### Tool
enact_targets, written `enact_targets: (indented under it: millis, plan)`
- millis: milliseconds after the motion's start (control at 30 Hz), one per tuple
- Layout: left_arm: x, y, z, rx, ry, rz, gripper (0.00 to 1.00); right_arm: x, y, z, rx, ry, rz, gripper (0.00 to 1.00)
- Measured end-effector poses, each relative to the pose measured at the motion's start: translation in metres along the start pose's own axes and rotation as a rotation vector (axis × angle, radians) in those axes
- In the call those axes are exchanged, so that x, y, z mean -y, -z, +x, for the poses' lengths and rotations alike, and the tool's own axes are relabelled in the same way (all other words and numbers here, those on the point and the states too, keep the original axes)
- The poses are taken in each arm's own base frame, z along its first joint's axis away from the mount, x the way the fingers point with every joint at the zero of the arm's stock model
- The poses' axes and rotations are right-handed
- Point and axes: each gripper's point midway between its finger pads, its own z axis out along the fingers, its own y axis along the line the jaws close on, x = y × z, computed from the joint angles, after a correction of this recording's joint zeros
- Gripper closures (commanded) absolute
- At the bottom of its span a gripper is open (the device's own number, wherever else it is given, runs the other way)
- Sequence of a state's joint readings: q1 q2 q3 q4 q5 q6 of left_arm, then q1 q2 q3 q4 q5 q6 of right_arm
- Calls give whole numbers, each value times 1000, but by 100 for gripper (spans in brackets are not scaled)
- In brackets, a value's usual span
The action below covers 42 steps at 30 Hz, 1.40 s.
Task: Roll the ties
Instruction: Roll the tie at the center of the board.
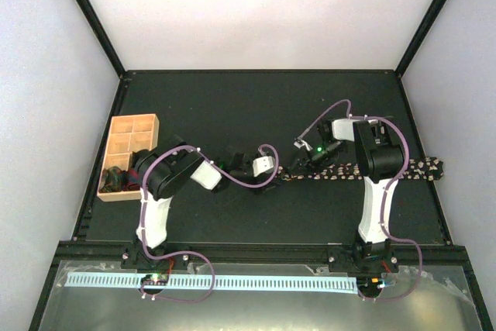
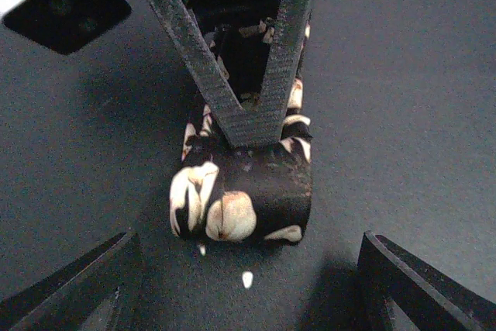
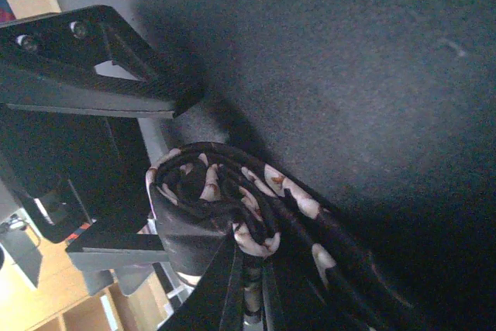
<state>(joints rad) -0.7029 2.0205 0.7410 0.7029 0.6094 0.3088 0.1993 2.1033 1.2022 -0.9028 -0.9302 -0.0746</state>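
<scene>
We find the tie (image 1: 387, 168) lying flat on the dark table (image 1: 232, 106). It runs from the right edge toward the centre, where its rolled end (image 2: 244, 195) rests on the surface. The roll is a short, thick coil, dark with pale speckles, and its layers show in the right wrist view.

The right gripper (image 2: 252, 122) reaches in from the far side. Its two fingers come together in a narrow V and pinch the upper part of the roll. The left gripper (image 2: 248, 253) faces the roll from the other side. Its fingers (image 2: 85, 284) are spread wide, one to each side of the roll, and touch no fabric.

The tan compartment tray (image 1: 133, 123) sits at the table's left edge, well apart from the tie.
</scene>
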Motion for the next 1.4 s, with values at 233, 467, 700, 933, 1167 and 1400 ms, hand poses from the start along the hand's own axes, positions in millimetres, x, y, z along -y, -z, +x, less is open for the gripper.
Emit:
enact_targets:
  millis: [233, 467, 700, 933, 1167, 1400]
  plan:
    - [-6, -17, -8, 90, -30, 22, 32, 1, 1, -1, -3, -21, -41, 98]
    - [-6, -30, -13, 112, -52, 37, 58, 1, 2, -2, 3, -18, -54, 77]
    - [-8, -22, -10, 12, -33, -8, 61, -10, 8, -7, 6, 20, -37, 59]
    - [-9, -11, -4, -97, -26, -32, 62, -17, 23, -10, 41, 83, 46, 64]
    - [-12, -14, -6, -151, -28, -32, 62, -34, 3, -7, 8, 97, 43, 65]
    - [-11, -15, -6, -166, -32, -26, 61, -29, -7, -11, 0, 69, 47, 90]
